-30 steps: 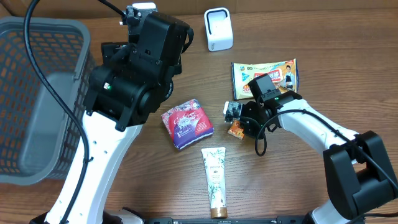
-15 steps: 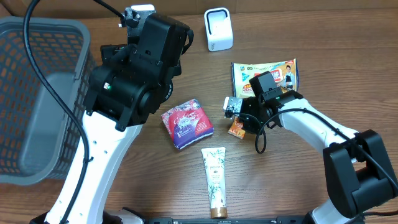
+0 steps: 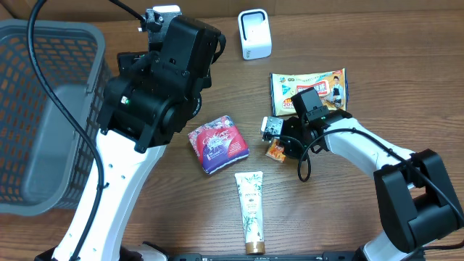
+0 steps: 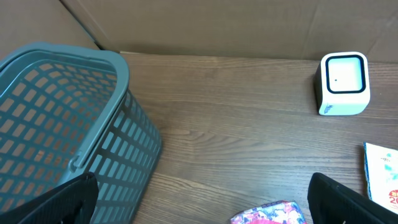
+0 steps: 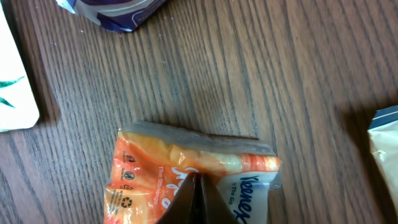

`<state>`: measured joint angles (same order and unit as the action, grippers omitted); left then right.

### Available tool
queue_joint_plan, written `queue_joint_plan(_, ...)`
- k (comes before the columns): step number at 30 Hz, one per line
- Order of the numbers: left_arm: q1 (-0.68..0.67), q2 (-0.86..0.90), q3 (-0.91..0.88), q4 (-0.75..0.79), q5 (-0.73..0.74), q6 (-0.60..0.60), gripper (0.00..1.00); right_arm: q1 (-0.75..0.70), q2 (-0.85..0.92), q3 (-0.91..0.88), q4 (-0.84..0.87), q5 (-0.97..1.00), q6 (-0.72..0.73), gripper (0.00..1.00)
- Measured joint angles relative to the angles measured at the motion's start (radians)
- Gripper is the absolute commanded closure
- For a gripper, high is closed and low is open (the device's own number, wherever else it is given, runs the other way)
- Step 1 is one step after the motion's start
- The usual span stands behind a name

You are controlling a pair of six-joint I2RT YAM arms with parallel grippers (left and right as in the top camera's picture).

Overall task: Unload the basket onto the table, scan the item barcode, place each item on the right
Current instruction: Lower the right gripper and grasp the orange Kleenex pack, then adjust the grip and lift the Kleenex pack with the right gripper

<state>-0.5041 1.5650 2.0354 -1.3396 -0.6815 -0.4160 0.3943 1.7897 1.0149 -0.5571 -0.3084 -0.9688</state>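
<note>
A small orange and white tissue packet [image 5: 186, 165] lies crumpled on the wooden table, also seen in the overhead view as the tissue packet [image 3: 275, 151] right of centre. My right gripper [image 5: 198, 182] is shut, its two tips meeting on the packet's wrapper but not pinching it. The white barcode scanner [image 3: 254, 34] stands at the table's far edge; the left wrist view shows the scanner [image 4: 344, 83] with its window facing the camera. My left gripper [image 4: 204, 202] hangs open high above the table, with nothing between its fingers.
A grey basket [image 3: 43, 116] fills the left side. A pink floral pack [image 3: 217, 143] lies at centre, a white tube [image 3: 251, 210] near the front edge, and a green and yellow wipes pack [image 3: 310, 88] behind the right arm.
The right gripper shifted slightly over the tissue packet and stayed shut. The left arm has not moved.
</note>
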Motion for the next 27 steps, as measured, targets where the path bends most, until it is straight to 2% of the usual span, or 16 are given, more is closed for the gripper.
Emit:
queue_joint_plan(3,0.0,0.0,0.0,0.0,0.0,0.0,0.0,0.0,0.0,0.0,-0.003,0.012,0.0,0.96)
queue_joint_plan(4,0.0,0.0,0.0,0.0,0.0,0.0,0.0,0.0,0.0,0.005,-0.014,0.021,0.0,0.9)
queue_joint_plan(5,0.0,0.0,0.0,0.0,0.0,-0.001,0.0,0.0,0.0,0.01,-0.026,0.026,0.0,0.77)
queue_joint_plan(6,0.0,0.0,0.0,0.0,0.0,-0.003,0.0,0.0,0.0,0.019,-0.04,0.038,0.003,0.57)
queue_joint_plan(7,0.0,0.0,0.0,0.0,0.0,-0.004,0.0,0.0,0.0,0.033,-0.065,0.049,0.0,0.26)
queue_joint_plan(8,0.0,0.0,0.0,0.0,0.0,-0.006,0.0,0.0,-0.001,0.051,-0.094,0.06,0.0,0.0)
queue_joint_plan(14,0.0,0.0,0.0,0.0,0.0,-0.018,0.0,0.0,-0.027,0.187,-0.256,0.089,-0.002,0.0)
queue_joint_plan(19,0.0,0.0,0.0,-0.001,0.0,-0.023,0.0,0.0,-0.05,0.216,-0.341,0.088,-0.029,0.0)
queue_joint_plan(27,0.0,0.0,0.0,-0.013,0.0,-0.023,0.0,0.0,-0.047,0.215,-0.295,0.069,-0.061,0.0)
